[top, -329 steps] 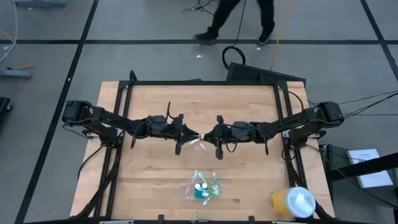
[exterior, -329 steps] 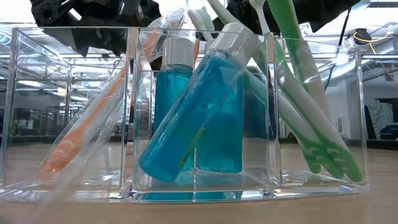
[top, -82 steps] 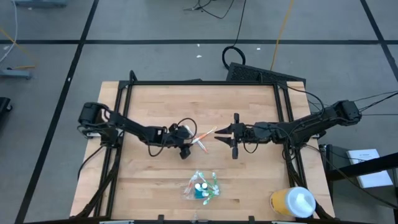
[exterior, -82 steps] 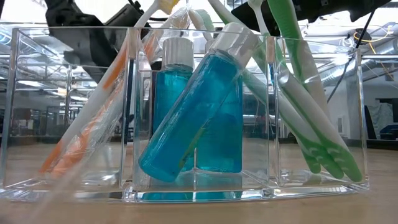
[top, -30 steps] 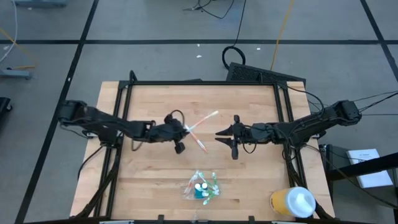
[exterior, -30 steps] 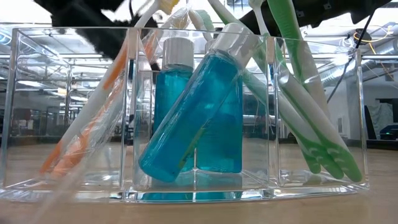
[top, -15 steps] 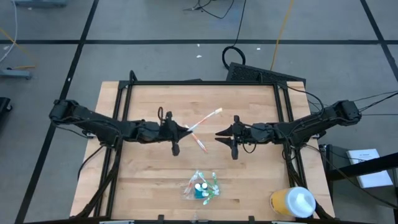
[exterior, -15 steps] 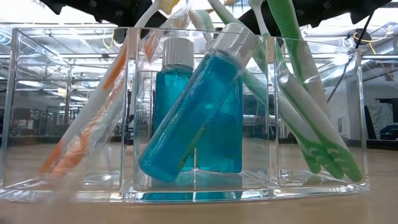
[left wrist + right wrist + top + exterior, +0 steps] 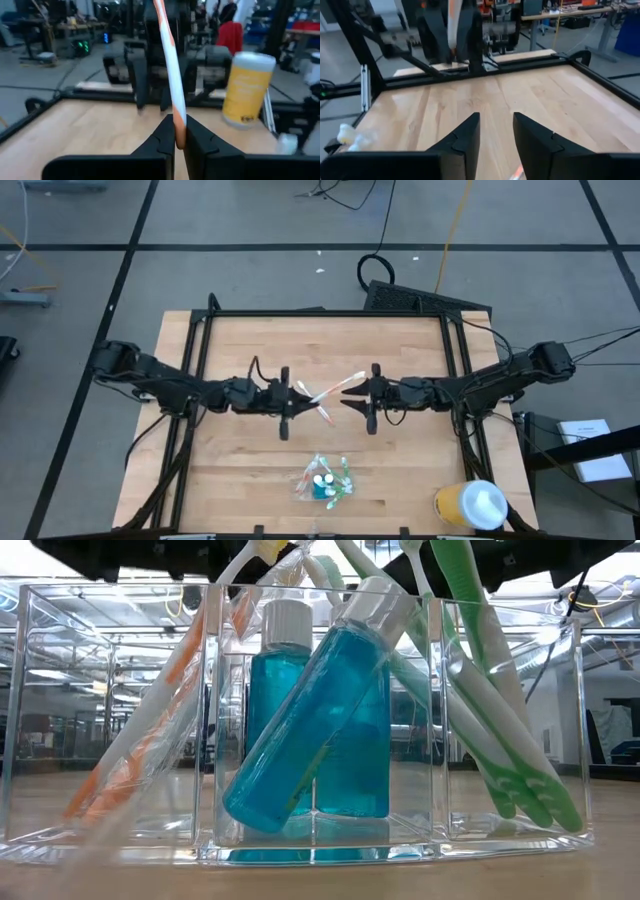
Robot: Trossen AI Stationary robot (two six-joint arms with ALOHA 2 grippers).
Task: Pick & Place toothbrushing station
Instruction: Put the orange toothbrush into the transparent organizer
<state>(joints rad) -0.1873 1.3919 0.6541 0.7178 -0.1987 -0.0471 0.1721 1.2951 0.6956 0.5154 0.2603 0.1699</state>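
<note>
The toothbrushing station (image 9: 322, 480), a clear holder with blue bottles and green toothbrushes, stands on its base near the table's front edge. It fills the low view (image 9: 300, 830), with an orange toothbrush (image 9: 130, 755) leaning in one end compartment. My left gripper (image 9: 297, 392) at the table's middle is shut on an orange-and-white toothbrush (image 9: 335, 385), which also shows in the left wrist view (image 9: 167, 60). My right gripper (image 9: 346, 399) faces it, open and empty (image 9: 495, 131). Another orange-and-white piece (image 9: 326, 413) lies on the table between them. My left gripper pinches one end of the orange-and-white toothbrush (image 9: 176, 131) between its two fingertips. The fingers lie level, coming from the table's left, along the brush. The brush sticks out past the fingertips toward my right gripper, its free end (image 9: 358, 377) clear of the table.
A yellow cup with a white lid (image 9: 472, 505) stands at the table's front right corner. A black frame (image 9: 320, 313) runs round the table. Bare wood lies at the far side and near left.
My left gripper has rolled its wrist and closed on the toothbrush. The brush's free end has swung from the far side down toward my right gripper. My right gripper has shifted slightly toward the table's left. The station has stayed put.
</note>
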